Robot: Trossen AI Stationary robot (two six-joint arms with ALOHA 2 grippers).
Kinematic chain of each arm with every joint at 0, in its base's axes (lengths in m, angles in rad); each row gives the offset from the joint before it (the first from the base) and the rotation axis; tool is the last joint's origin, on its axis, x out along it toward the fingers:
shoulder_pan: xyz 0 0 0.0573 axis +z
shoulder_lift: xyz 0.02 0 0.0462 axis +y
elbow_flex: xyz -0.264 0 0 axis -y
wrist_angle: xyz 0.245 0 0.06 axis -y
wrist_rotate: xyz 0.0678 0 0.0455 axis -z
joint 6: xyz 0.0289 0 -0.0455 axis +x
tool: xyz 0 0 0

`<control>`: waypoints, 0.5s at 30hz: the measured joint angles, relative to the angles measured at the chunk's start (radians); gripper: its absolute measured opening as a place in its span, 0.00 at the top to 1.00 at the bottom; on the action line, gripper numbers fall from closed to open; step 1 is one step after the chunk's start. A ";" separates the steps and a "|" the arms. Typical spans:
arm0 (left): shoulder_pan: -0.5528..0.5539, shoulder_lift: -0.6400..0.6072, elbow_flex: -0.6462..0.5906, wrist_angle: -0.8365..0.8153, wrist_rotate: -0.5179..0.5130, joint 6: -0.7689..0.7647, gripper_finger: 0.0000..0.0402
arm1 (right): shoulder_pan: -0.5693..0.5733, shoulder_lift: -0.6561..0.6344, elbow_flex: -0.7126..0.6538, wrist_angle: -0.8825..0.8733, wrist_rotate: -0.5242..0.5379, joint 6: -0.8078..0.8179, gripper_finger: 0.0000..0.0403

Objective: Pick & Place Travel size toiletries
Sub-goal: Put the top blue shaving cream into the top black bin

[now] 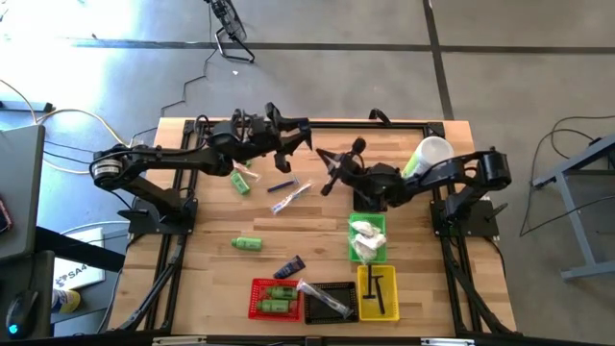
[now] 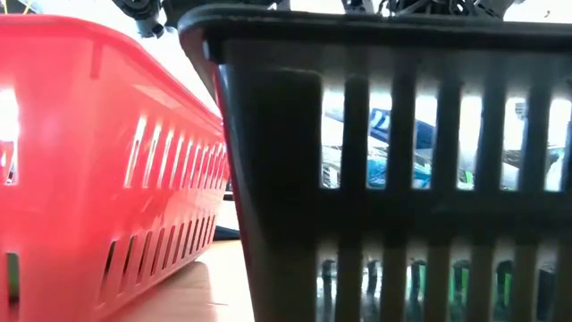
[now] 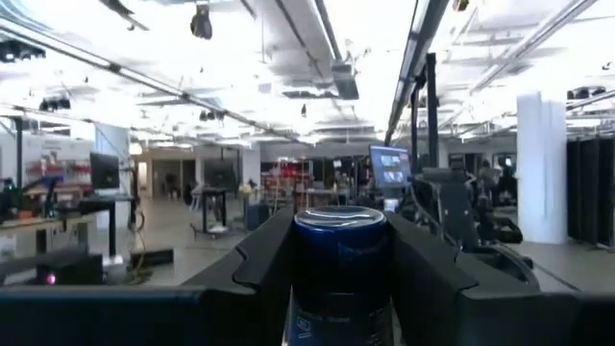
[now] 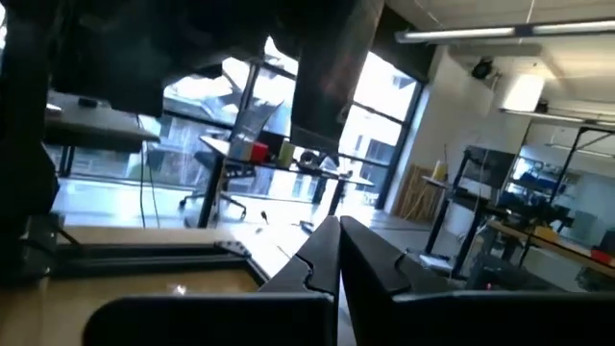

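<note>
My left gripper [image 1: 291, 137] is raised over the table's far middle, shut on a dark navy tube [image 3: 341, 259]. My right gripper [image 1: 329, 169] is shut with nothing in it [image 4: 338, 252], lifted over the table's middle just right of the left one. Loose on the wood lie a green bottle [image 1: 240, 181], a blue razor [image 1: 281, 186], a clear-wrapped toothbrush [image 1: 290, 198], another green bottle [image 1: 247, 243] and another navy tube [image 1: 288, 267]. My left gripper pinches the navy tube between its two fingers [image 3: 264, 274], which lie on the tube's opposite sides [image 3: 306, 288]. The round cap end [image 3: 339, 221] sticks out ahead of the fingers. The fingers slant upward, and the tube is lifted clear of the table.
At the near edge stand a red basket [image 1: 256, 306] with green bottles, a black basket [image 1: 344, 291] with a wrapped toothbrush and a yellow basket [image 1: 391, 300] with black razors. A green basket [image 1: 381, 227] holds white packets. A white cup [image 1: 432, 152] stands far right.
</note>
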 joint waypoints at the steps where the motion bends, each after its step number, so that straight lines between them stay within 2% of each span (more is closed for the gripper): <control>1: 0.000 0.000 0.000 0.011 0.000 0.006 0.66 | -0.006 0.000 0.000 0.016 -0.015 -0.009 0.99; 5: 0.000 0.001 0.001 0.076 0.001 0.035 0.66 | -0.032 0.000 0.000 0.099 -0.089 -0.046 0.99; 9: 0.000 0.001 0.001 0.080 0.001 0.038 0.66 | -0.054 0.000 0.000 0.133 -0.118 -0.047 0.96; 12: 0.000 0.001 0.001 0.080 0.001 0.040 0.66 | -0.065 0.000 0.003 0.132 -0.203 -0.033 0.90; 15: 0.000 0.001 0.001 0.069 0.001 0.039 0.66 | -0.064 0.000 0.025 0.086 -0.224 0.015 0.80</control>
